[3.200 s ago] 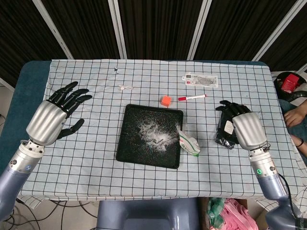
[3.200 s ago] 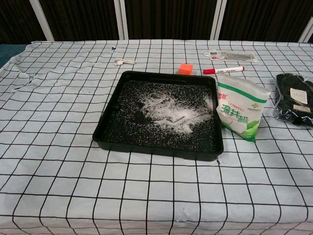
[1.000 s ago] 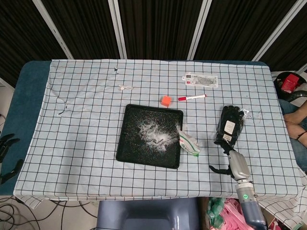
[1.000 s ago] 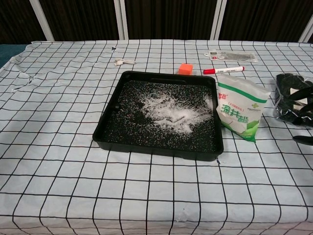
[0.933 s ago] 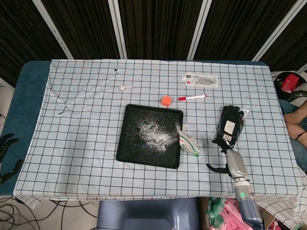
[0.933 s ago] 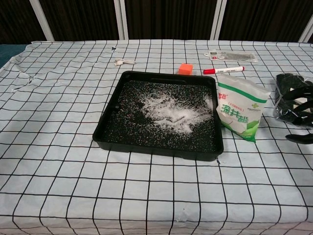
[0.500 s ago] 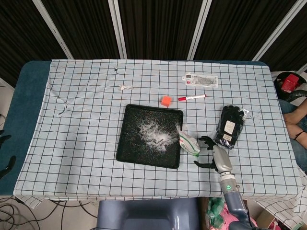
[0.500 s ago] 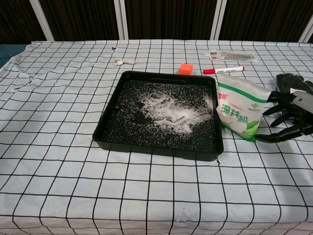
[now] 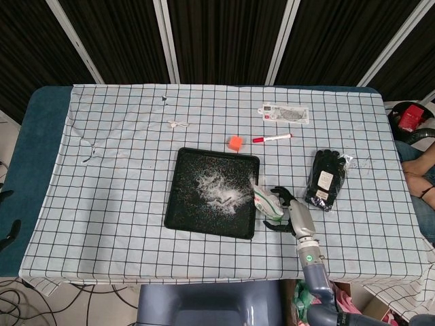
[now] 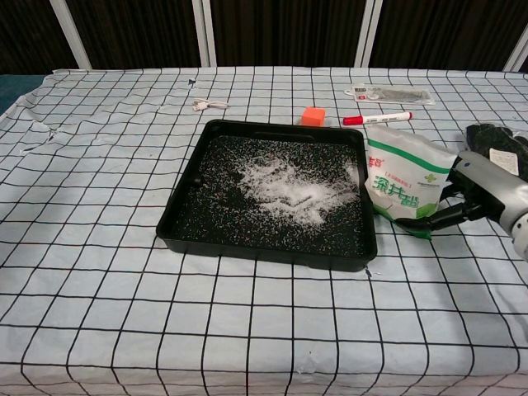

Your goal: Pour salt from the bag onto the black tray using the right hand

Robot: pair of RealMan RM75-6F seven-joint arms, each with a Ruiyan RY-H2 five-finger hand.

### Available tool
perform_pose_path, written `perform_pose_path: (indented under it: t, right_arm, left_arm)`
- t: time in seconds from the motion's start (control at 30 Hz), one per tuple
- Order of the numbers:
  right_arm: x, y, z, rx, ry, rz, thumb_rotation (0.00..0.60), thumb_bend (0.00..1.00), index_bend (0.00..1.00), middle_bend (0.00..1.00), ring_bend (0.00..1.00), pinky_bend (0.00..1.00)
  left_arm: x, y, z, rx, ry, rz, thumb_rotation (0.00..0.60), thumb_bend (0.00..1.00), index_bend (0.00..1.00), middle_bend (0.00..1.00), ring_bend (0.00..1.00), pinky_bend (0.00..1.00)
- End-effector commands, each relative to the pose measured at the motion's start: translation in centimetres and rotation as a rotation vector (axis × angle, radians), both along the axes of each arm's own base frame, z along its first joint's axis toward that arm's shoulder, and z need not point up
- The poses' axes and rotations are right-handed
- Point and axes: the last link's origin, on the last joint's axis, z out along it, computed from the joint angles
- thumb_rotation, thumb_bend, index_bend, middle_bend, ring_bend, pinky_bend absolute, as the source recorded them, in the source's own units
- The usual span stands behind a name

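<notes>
Chest view: right robot hand point(image 10: 477, 198), fingers spread, reaches the salt bag point(image 10: 404, 181); grip mid-bag, keeping it upright until over the black tray point(image 10: 183, 206).

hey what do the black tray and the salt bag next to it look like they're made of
The black rectangular tray looks like moulded plastic with a dull sheen, judging by its smooth rounded rim; painted metal is possible. The white and green salt bag looks like glossy plastic film: it creases softly and carries sharp print.

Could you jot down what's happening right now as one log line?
phase: reaching | right hand: at salt bag, grip unclear | black tray: salt inside | left hand: off table
</notes>
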Motion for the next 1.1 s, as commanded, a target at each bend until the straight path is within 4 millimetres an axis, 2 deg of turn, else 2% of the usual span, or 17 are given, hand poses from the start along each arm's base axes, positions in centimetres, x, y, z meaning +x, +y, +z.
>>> perform_pose_path:
  t: [0.03, 0.4, 0.87, 1.1]
  right_arm:
    - [0.3, -0.5, -0.3, -0.006, -0.006, 0.003, 0.600, 0.09, 0.21, 0.15, 0.21, 0.30]
    - [0.5, -1.4, -1.2, 0.002, -0.007, 0.007, 0.600, 0.12, 0.21, 0.18, 0.24, 0.30]
    - [-0.3, -2.6, -0.8, -0.005, -0.037, -0.015, 0.600, 0.15, 0.21, 0.22, 0.28, 0.30]
    - [-0.4, -3.0, -0.7, -0.012, -0.043, -0.017, 0.600, 0.18, 0.31, 0.31, 0.36, 0.32]
  left_arm:
    - [0.0, 0.0, 0.0, 0.003, 0.001, 0.001, 0.600, 0.32, 0.25, 0.16, 0.05, 0.11]
    - [-0.1, 0.0, 0.1, 0.003, -0.001, 0.008, 0.600, 0.32, 0.25, 0.15, 0.05, 0.10]
    - [-0.2, 0.0, 0.2, -0.005, -0.019, 0.011, 0.600, 0.32, 0.26, 0.15, 0.05, 0.10]
    - [-0.2, 0.0, 0.2, -0.006, -0.022, 0.011, 0.600, 0.32, 0.26, 0.15, 0.05, 0.10]
